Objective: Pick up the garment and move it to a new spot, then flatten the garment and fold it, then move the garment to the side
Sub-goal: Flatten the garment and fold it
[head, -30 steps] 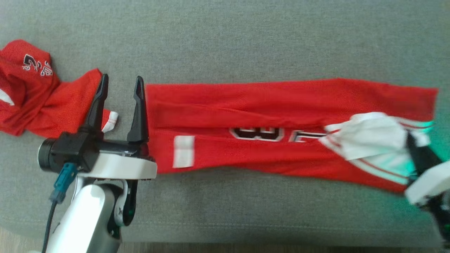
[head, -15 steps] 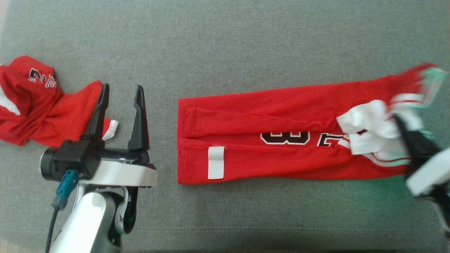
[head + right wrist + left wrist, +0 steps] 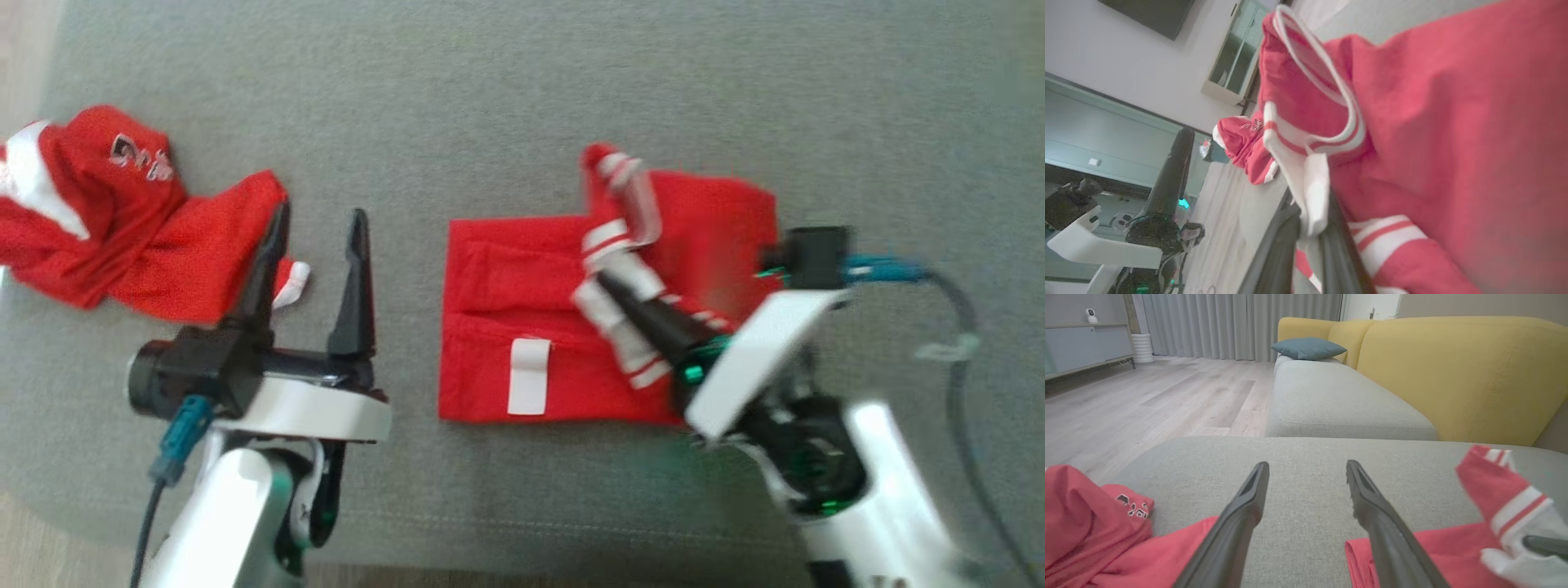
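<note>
Folding seems under way: the garment, on the sofa seat, is pinched at its striped end by the right gripper, fingers closed, for laying over; the left gripper is parked aside, fingers spread.

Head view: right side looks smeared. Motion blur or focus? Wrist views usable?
Head view: looks like motion blur, strongest on the right gripper and the striped edge of the garment in its jaws; the left gripper is only slightly soft. Left wrist view: mostly sharp, even light, wide-angle bending. Right wrist view: tilted, near cloth soft.
</note>
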